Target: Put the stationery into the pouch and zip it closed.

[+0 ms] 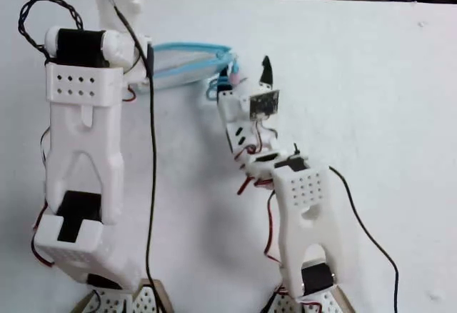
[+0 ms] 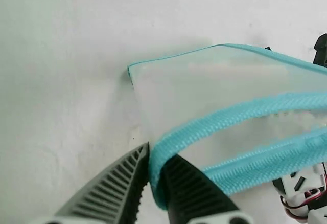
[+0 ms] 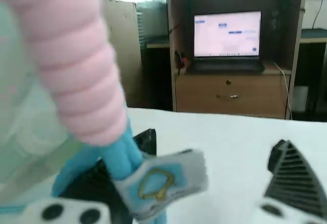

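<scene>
No legible text. Laptop screen [image 3: 227, 34] content too blurred to read; zip-pull tag [image 3: 161, 183] bears an unreadable yellow emblem.

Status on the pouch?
Left gripper shut on pouch at zipper edge. Right gripper open beside pink zipper pull. Pouch held upright.

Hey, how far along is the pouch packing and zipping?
Done: unclear. I can't make out stationery inside the clear plastic pouch with teal zipper, though a pink ribbed piece sits at its open end. In hand: the left end effector is clamped on the pouch's edge, and the right end effector is open beside that end. To do: the zipper tapes lie apart, so zipping remains.
</scene>
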